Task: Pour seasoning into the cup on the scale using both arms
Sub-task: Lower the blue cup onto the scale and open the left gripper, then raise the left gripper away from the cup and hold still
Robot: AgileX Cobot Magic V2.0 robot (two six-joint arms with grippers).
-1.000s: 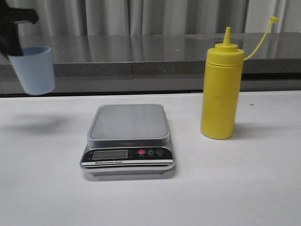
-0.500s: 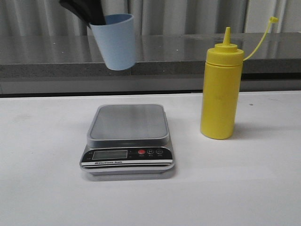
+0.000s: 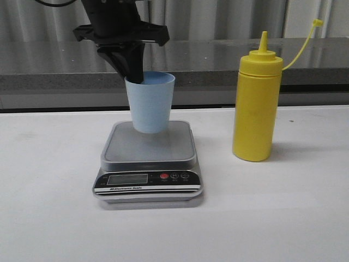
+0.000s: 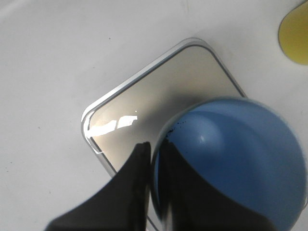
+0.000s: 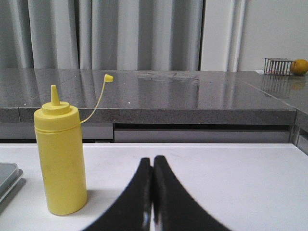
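A: What is the left gripper doing?

B: It is clamped on the rim of the cup, one finger inside the wall and one outside; the left wrist view shows the two dark fingers pinching the blue edge.

A: And directly below it?

B: The scale. The cup hangs upright over the back part of the platform. Its base looks very close to the metal, but I cannot tell from the front view whether it is touching or just above.

A: So which step is this?

B: Setting the cup down on the scale, I judge. Nothing has been poured yet.

A: Where is the seasoning?

B: Well off to the gripper's right, standing upright on the table beside the scale, its nozzle uncapped and the cap dangling on the strap.

A: And the right gripper?

B: Its fingers are pressed together with nothing between them, well above the table, the bottle ahead of it and to one side.

A: What comes next?

B: Probably lower the cup until it sits flat, loosen the grip, lift clear without tipping it. Then the right arm must spread its fingers and reach for the bottle.
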